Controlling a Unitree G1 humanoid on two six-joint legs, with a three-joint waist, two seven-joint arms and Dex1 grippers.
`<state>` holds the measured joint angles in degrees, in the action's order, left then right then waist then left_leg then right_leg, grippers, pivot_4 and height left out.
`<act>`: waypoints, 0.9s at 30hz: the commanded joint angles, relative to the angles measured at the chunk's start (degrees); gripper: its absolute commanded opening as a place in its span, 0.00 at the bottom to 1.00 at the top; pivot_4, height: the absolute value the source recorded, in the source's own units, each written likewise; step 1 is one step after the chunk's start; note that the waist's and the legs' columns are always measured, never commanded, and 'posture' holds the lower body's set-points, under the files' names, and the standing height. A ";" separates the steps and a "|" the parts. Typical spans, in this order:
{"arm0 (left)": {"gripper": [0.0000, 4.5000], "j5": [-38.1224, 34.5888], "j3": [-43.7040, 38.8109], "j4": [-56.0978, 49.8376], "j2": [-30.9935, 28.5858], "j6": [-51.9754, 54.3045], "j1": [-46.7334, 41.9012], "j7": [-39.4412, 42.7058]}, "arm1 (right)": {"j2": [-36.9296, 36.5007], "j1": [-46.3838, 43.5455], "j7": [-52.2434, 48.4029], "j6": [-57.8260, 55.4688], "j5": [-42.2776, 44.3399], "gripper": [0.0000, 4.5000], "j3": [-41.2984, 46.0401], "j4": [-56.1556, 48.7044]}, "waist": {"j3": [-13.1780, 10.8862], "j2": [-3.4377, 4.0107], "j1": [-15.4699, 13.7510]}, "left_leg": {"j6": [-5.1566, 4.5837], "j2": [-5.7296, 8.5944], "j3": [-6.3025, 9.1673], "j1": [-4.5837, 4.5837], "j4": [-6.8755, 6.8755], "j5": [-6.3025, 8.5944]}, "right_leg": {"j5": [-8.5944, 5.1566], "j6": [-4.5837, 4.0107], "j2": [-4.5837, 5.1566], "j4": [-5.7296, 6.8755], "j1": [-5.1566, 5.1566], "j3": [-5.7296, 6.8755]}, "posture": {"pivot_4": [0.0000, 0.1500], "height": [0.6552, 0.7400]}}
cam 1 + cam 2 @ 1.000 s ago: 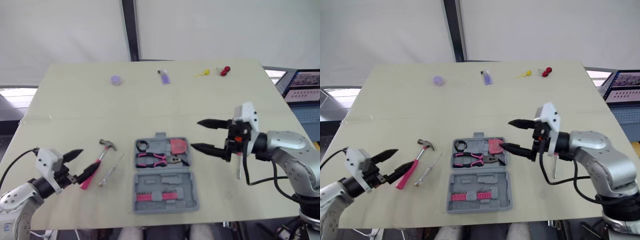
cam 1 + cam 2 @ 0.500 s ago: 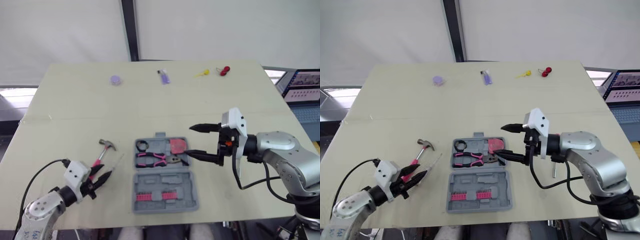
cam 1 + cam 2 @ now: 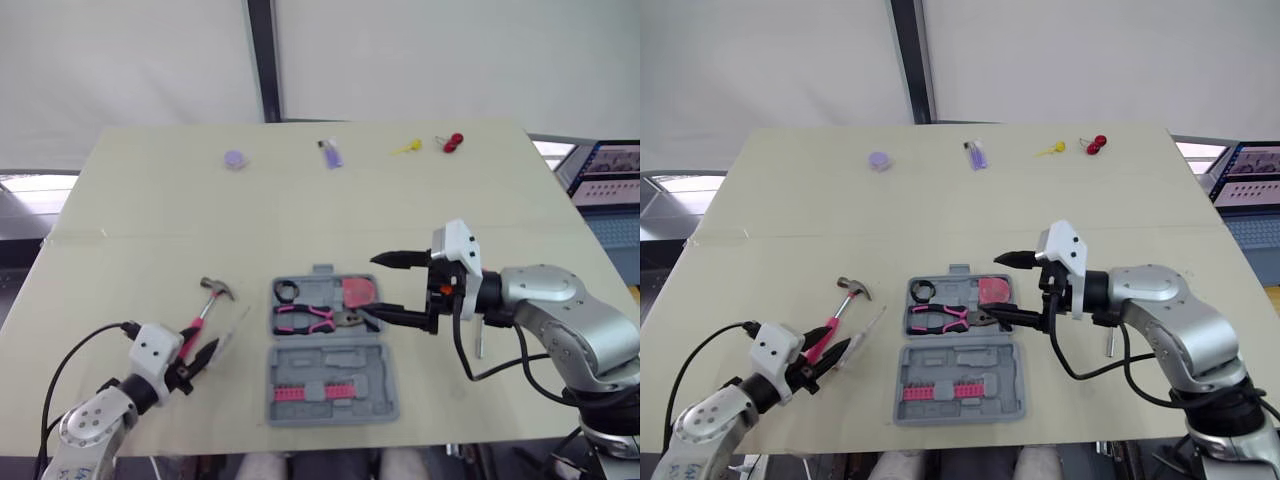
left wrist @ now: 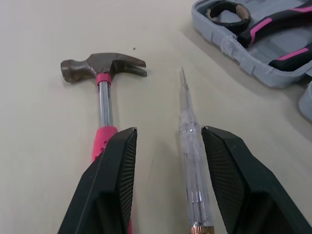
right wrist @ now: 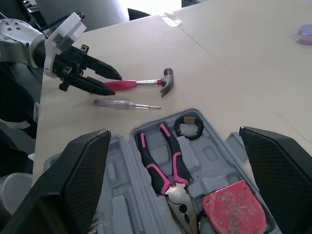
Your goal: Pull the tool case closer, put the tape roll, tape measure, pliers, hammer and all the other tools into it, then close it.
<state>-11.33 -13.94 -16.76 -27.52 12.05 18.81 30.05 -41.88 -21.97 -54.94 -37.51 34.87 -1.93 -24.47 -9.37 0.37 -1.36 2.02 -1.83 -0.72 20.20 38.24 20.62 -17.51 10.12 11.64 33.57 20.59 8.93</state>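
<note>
Left wrist view had the hammer (image 4: 103, 92) flat on the table (image 4: 39, 146), head away from the fingers, its pink handle running back behind one finger of the left gripper (image 4: 169, 130), roughly in line with them. Just beside it a clear screwdriver (image 4: 191, 146) lay nearly parallel, in the gap nearer the other finger. Those fingers were spread, holding nothing. The left arm was much the nearer; the right gripper (image 3: 372, 286), also spread wide and empty, hung over the open tool case (image 3: 335, 360), where tape roll (image 3: 286, 291), pliers (image 3: 305, 318) and tape measure (image 3: 358, 292) already sat.
</note>
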 commanded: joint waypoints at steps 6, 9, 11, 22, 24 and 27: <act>0.51 1.54 3.41 5.26 1.36 -1.44 -2.19 -0.52 | 0.33 -2.00 -0.85 0.70 0.06 1.00 -0.52 -0.54 | 0.00 0.00 0.00 | 0.00 0.00 0.00 -0.01 0.00 0.00 | 0.00 0.00 0.00 0.02 0.00 0.00 | 1.00 1.00; 0.51 1.90 4.37 6.60 1.71 -1.04 -3.64 -0.99 | 0.03 -2.08 -0.98 0.48 0.33 1.00 -0.47 -0.92 | 0.00 -0.01 -0.04 | 0.00 0.00 0.01 0.00 0.01 0.00 | 0.00 0.00 0.00 0.01 0.00 0.01 | 1.00 1.00; 0.51 2.11 4.71 6.97 2.06 -0.71 -4.26 -1.37 | -0.24 -2.02 -1.04 0.31 0.59 1.00 -0.26 -1.17 | 0.00 -0.01 -0.02 | 0.00 0.00 0.00 0.00 0.01 0.00 | 0.00 0.00 0.00 0.01 0.00 0.00 | 1.00 1.00; 0.51 3.62 6.61 8.87 1.89 0.28 -5.09 -1.68 | -1.10 -2.00 -0.97 -0.55 1.45 1.00 0.26 -2.25 | 0.02 0.02 -0.12 | 0.00 0.00 0.00 -0.02 0.02 0.00 | 0.00 0.00 0.00 0.04 -0.02 0.00 | 1.00 1.00; 0.51 3.76 6.70 9.16 1.86 0.31 -5.24 -1.79 | -1.26 -2.06 -0.99 -0.60 1.56 1.00 0.24 -2.34 | 0.02 0.03 -0.15 | 0.00 0.00 0.00 -0.03 0.02 0.00 | 0.00 0.00 0.00 0.04 -0.02 0.00 | 1.00 1.00; 0.51 3.72 6.76 9.51 1.96 0.49 -5.46 -1.90 | -1.46 -2.13 -0.98 -0.81 1.82 1.00 0.30 -2.57 | 0.04 0.05 -0.20 | 0.00 0.00 0.01 -0.03 0.03 0.00 | 0.00 0.00 0.01 0.05 -0.03 0.00 | 1.00 1.00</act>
<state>-8.48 -8.17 -8.53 -25.55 11.80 13.16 28.43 -42.59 -23.56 -55.03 -38.39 35.40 -2.95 -24.62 -9.33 0.42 -1.55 2.02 -1.82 -0.71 20.17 38.27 20.62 -17.51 10.12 11.64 33.62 20.56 8.93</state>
